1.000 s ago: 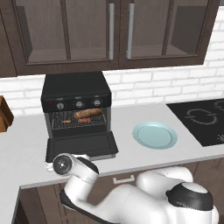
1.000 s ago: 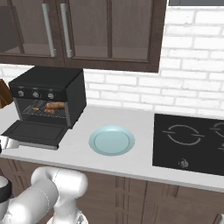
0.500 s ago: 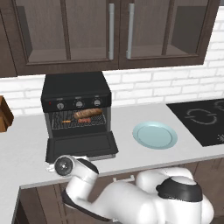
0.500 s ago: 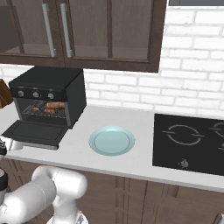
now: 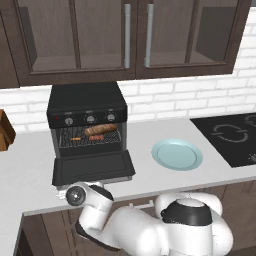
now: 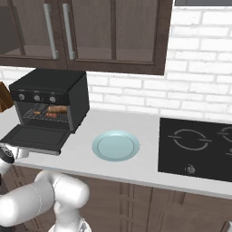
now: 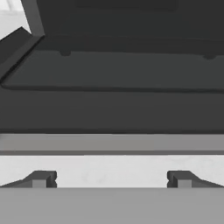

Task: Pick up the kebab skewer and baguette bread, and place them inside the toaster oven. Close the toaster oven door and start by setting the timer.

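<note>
While the kebab skewer point(image 5: 76, 138) is lying on the wire rack point(image 5: 90, 139) inside the toaster oven point(image 5: 87, 116), the baguette bread point(image 5: 101, 130) is resting on the same rack just to its right and a little farther back. In the right base view the two are sitting side by side on the rack, the loaf point(image 6: 57, 109) being the thicker piece and the skewer point(image 6: 38, 112) lying to its left. The toaster oven door point(image 5: 93, 168) is hanging fully open, lying flat toward the near edge of the desk point(image 5: 30, 170) in front of the oven mouth. Three round knobs point(image 5: 90, 119) are sitting in a row above the opening.

Just below the near edge of the door, the end effector point(image 7: 111, 179) is hovering with its fingers point(image 7: 41, 179) spread wide and pinching nothing; in the hand view the dark door panel point(image 7: 113, 105) is stretching across ahead of the tips.

To the right of the oven, a pale blue plate point(image 5: 177, 154) is sitting on the desk, well apart from the door. Farther right, a black cooktop point(image 5: 232, 136) is lying set into the desk. Dark wooden cabinets point(image 5: 125, 37) are hanging above, against a white brick wall point(image 5: 165, 102).
</note>
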